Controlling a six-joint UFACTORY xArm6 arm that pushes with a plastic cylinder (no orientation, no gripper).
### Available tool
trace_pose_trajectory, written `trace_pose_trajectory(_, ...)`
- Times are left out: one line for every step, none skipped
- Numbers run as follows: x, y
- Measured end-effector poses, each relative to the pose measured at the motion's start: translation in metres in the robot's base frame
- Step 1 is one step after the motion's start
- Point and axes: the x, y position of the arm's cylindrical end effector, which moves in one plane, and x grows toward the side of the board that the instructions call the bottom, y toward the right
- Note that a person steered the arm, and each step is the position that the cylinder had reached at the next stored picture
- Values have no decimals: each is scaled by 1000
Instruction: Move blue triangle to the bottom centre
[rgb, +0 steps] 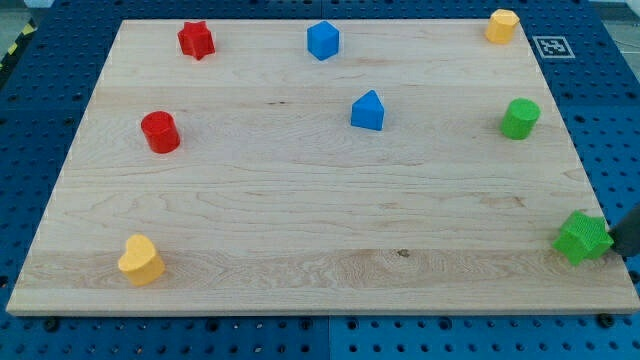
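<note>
Camera view, nearest edge first: on the pale, grained wooden board (300, 260) I count eight matte plastic blocks. Closest, at the view's bottom left, sits a yellow heart-like block (141, 260); at the bottom right, a green star block (583, 237). My tip (612, 250) shows only as a dark sliver at the view's right edge, just beside or touching that green star; I can't tell which. It has no jaws and holds nothing. Further up, a red cylinder (160, 132) stands at the left, a green cylinder (520, 118) at the right. Between them, right of centre, rests the blue triangle (368, 111), well apart from my tip. Farthest: a red star (196, 40), a blue cube-like block (323, 40), a yellow block (502, 26). So two of each colour. Blue pegboard (40, 90) surrounds everything.
</note>
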Motion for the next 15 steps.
trace_pose_trajectory(1,0)
trace_pose_trajectory(3,-2)
trace_pose_trajectory(9,-2)
trace_pose_trajectory(13,-10)
trace_pose_trajectory(11,-10)
trace_pose_trajectory(-12,-4)
trace_pose_trajectory(-21,-16)
trace_pose_trajectory(-14,-41)
trace_pose_trajectory(-19,-42)
trace_pose_trajectory(-22,-42)
trace_pose_trajectory(-22,-42)
trace_pose_trajectory(-27,-47)
trace_pose_trajectory(-46,-69)
trace_pose_trajectory(-53,-77)
trace_pose_trajectory(-53,-85)
